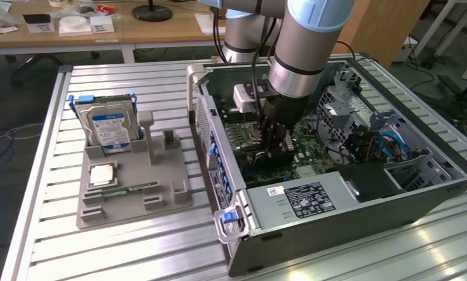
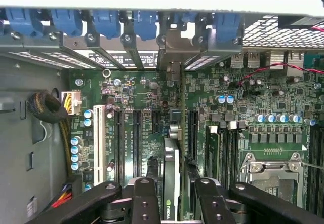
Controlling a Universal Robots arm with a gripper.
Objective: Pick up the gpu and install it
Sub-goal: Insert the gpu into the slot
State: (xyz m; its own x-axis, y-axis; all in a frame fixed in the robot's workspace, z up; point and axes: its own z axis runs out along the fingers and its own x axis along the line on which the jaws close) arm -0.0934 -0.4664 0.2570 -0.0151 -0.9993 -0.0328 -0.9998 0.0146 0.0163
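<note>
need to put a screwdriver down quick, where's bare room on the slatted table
Bare slats lie in front of the grey parts holder, and between it and the open computer case. It is crowded inside the case, where the hand is down over the motherboard.

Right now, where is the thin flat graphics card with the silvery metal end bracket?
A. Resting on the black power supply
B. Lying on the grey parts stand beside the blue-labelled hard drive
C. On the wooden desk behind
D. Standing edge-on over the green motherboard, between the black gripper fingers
D: in the wrist view the graphics card stands edge-on over the motherboard between the gripper fingers, and in the exterior view the gripper is lowered inside the open computer case.
</note>
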